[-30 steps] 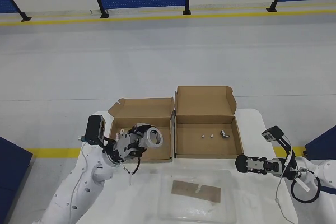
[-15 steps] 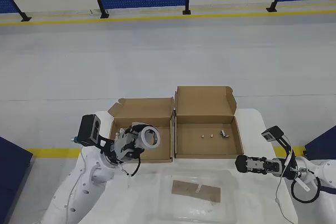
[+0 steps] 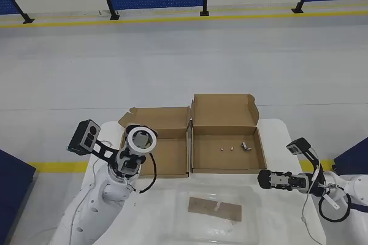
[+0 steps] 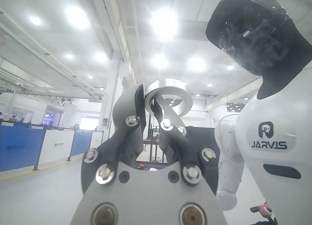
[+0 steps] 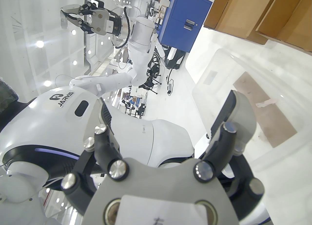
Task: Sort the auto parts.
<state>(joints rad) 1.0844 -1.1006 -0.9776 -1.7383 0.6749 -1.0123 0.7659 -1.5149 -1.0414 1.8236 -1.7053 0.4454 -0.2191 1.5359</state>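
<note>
Pale grey factory floor with a yellow line surrounds a white bench [image 3: 276,131]. Two open cardboard boxes stand side by side at the bench's far half, touching. The left box [image 3: 165,156] has its lid flap folded up behind it, as does the right box [image 3: 224,153]. Three small parts [image 3: 233,147] lie on the floor of the right box, close together.

The left hand [image 4: 148,104] is raised above the bench's left side and points up toward the ceiling. It is clenched on a metal ring [image 4: 168,99], one finger outside the rim and the other through the hole. From above, the ring's open face looks upward and overlaps the left box's left wall.

The right hand [image 3: 265,179] hovers high at the bench's right near edge, just beside the right box's near corner. Its fingers are spread and hold nothing.

A clear tray [image 3: 196,229] lies at the near middle of the bench, with a flat brown card [image 3: 214,209] inside.
</note>
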